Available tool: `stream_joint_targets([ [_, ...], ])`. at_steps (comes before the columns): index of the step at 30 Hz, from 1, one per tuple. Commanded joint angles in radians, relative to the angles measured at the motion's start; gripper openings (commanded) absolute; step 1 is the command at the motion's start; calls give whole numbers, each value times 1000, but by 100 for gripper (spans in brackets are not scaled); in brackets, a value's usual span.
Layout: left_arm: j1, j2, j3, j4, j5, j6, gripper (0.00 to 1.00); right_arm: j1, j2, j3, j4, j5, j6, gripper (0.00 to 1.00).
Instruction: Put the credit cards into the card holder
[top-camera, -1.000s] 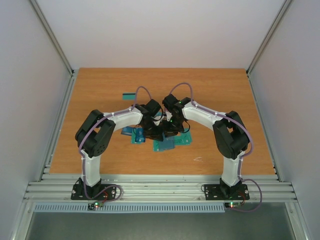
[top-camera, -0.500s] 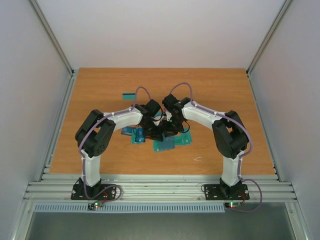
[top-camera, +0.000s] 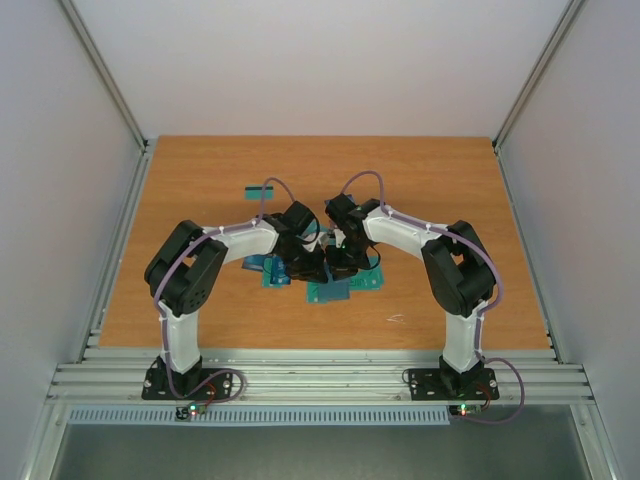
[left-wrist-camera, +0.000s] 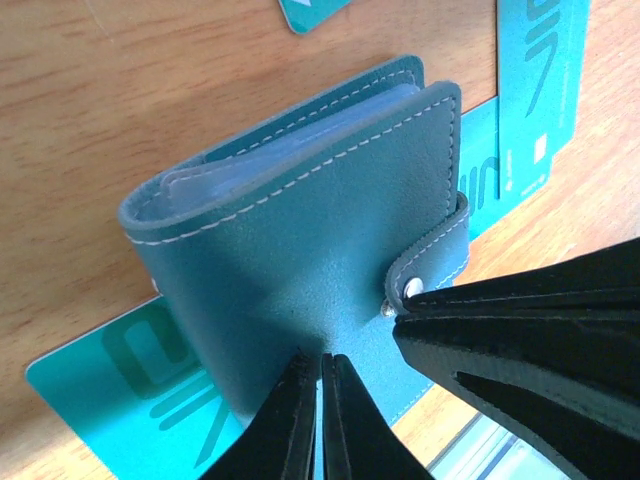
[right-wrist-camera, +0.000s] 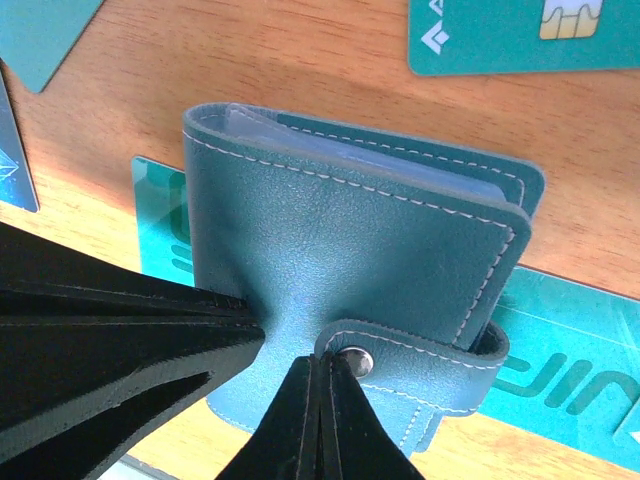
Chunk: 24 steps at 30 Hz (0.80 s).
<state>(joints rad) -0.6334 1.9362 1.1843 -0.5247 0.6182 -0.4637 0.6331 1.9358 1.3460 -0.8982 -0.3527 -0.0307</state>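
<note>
The card holder (left-wrist-camera: 300, 250) is a teal-blue folded wallet with white stitching, lying shut on the table on top of teal credit cards (left-wrist-camera: 120, 390). Its strap (right-wrist-camera: 420, 355) is not snapped down. My left gripper (left-wrist-camera: 320, 362) is shut, its tips pressing on the holder's cover. My right gripper (right-wrist-camera: 320, 365) is shut too, its tips against the strap's end beside the metal snap (right-wrist-camera: 357, 361). From above, the left gripper (top-camera: 312, 266) and right gripper (top-camera: 336, 264) meet over the pile and hide part of the holder. More cards (top-camera: 330, 290) lie around it.
One teal card (top-camera: 258, 189) lies apart at the back left. A chip card (right-wrist-camera: 520, 35) and a blue card (right-wrist-camera: 12, 150) lie near the holder. Grey walls stand on both sides, and a metal rail (top-camera: 320, 380) runs along the near edge.
The right wrist has shifted slightly over the pile. Both grippers stay shut.
</note>
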Motion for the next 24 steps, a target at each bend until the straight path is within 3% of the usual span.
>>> stream_joint_targets([
  [1, 1, -1, -30, 69, -19, -13, 5, 11, 13, -14, -49, -2, 9, 1],
  [24, 1, 17, -19, 27, -52, 23, 5, 10, -22, 20, -46, -36, 29, 1],
])
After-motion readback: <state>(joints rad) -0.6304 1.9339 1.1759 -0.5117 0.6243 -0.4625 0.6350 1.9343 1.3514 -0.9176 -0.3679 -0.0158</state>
